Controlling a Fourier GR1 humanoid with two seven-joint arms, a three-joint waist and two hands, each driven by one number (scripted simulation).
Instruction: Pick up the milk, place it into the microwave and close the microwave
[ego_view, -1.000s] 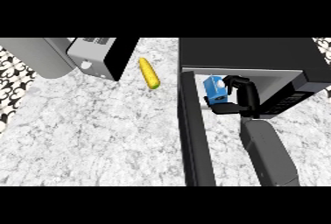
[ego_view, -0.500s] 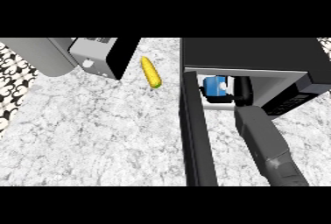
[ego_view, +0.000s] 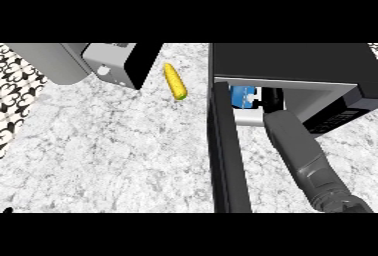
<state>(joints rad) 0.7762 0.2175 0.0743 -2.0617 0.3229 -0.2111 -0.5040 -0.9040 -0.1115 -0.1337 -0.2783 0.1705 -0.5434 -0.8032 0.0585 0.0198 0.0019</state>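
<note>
The milk (ego_view: 241, 96), a small blue and white carton, is just inside the open black microwave (ego_view: 295, 60) at the upper right, near its left wall. My right hand (ego_view: 270, 98) is curled against the carton's right side and reaches into the cavity, with its grey forearm (ego_view: 299, 150) running down to the lower right. The hand and the microwave's top hide part of the carton. The microwave door (ego_view: 225, 155) stands open and sticks out toward me, left of the forearm. Only a dark tip of my left hand (ego_view: 7, 210) shows at the lower left edge.
A yellow corn cob (ego_view: 175, 81) lies on the marble counter (ego_view: 111, 150) left of the microwave. A grey and black appliance (ego_view: 111, 62) stands at the upper left. A patterned black and white strip (ego_view: 15, 95) runs along the left edge.
My right arm has pushed forward, carrying the milk from the microwave's opening deeper into the cavity. The door has stayed open.
</note>
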